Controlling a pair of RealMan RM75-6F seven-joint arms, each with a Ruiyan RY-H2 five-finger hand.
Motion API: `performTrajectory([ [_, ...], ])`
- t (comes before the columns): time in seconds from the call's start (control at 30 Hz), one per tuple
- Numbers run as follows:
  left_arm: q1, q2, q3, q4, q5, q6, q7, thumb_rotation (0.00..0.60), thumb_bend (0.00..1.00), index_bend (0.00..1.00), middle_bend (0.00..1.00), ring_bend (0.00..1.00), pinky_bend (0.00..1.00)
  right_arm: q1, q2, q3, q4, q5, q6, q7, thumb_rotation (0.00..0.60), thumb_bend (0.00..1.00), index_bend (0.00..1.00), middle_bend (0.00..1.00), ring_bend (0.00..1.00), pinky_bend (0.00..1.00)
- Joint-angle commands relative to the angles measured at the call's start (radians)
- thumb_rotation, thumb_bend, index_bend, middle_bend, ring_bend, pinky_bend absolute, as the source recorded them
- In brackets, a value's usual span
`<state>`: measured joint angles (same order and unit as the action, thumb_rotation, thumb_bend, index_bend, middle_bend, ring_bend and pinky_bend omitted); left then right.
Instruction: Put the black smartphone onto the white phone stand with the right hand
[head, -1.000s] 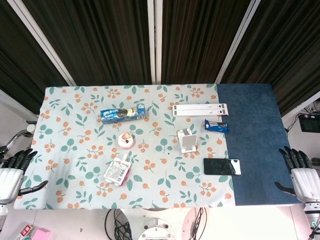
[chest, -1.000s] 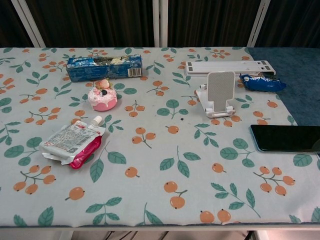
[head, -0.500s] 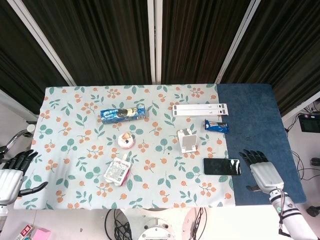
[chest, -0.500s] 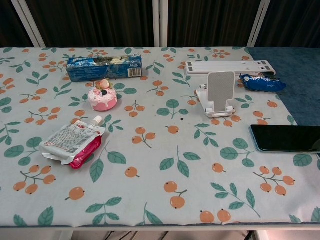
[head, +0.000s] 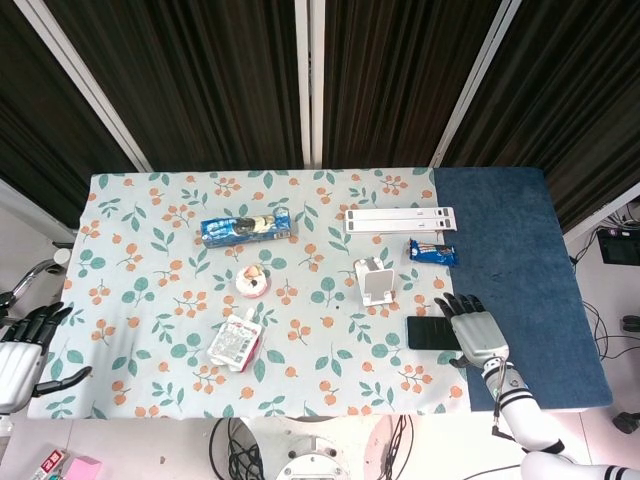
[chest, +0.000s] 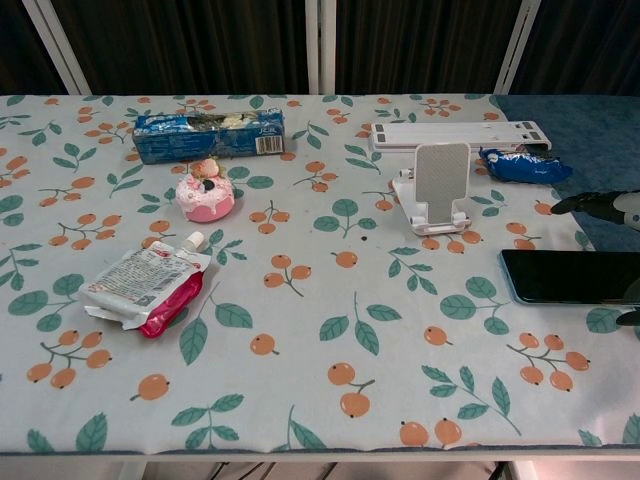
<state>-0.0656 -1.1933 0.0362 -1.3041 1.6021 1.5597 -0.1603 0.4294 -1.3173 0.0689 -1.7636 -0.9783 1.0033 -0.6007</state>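
Observation:
The black smartphone (head: 428, 333) (chest: 565, 277) lies flat on the floral cloth, right of centre near the front. My right hand (head: 474, 334) hovers over its right end with fingers spread and nothing held; only dark fingertips (chest: 590, 203) show at the chest view's right edge. The white phone stand (head: 374, 281) (chest: 438, 188) stands upright just behind and left of the phone, with nothing on it. My left hand (head: 22, 352) hangs off the table's front left corner, fingers spread.
A blue snack packet (head: 433, 252) and a long white tray (head: 400, 219) lie behind the stand. A pink cupcake toy (head: 252, 282), a blue biscuit pack (head: 246, 227) and a red-and-white pouch (head: 236, 342) sit to the left. Blue cloth (head: 520, 260) covers the table's right part.
My right hand has swept in from the table's right edge leftward to above the phone's right end. The phone, stand and left hand have stayed where they were.

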Motion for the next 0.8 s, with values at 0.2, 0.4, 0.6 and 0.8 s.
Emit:
performTrajectory([
  [0.2,0.002,0.0,0.0,0.0,0.0,-0.006,-0.004,0.04,0.0,0.12,0.1,0.11,0.24,0.024,-0.044,-0.013,0.043,0.015,0.012,-0.006,0.6,0.0,0.04,0.0,0.0,0.0],
  [0.4,0.003,0.0,-0.001,0.0,0.0,-0.007,-0.009,0.04,0.0,0.12,0.1,0.11,0.24,0.034,-0.057,-0.02,0.057,0.018,0.018,0.005,0.6,0.04,0.13,0.0,0.0,0.0],
  [0.6,0.003,0.005,-0.001,-0.005,0.002,-0.009,-0.012,0.039,0.0,0.12,0.1,0.11,0.24,0.041,-0.058,-0.03,0.06,0.024,0.019,0.012,0.6,0.1,0.16,0.0,0.0,0.0],
  [0.8,0.003,0.008,0.0,-0.009,0.003,-0.013,-0.018,0.04,0.0,0.12,0.1,0.11,0.24,0.043,-0.053,-0.039,0.058,0.025,0.023,0.023,0.6,0.12,0.17,0.0,0.0,0.0],
])
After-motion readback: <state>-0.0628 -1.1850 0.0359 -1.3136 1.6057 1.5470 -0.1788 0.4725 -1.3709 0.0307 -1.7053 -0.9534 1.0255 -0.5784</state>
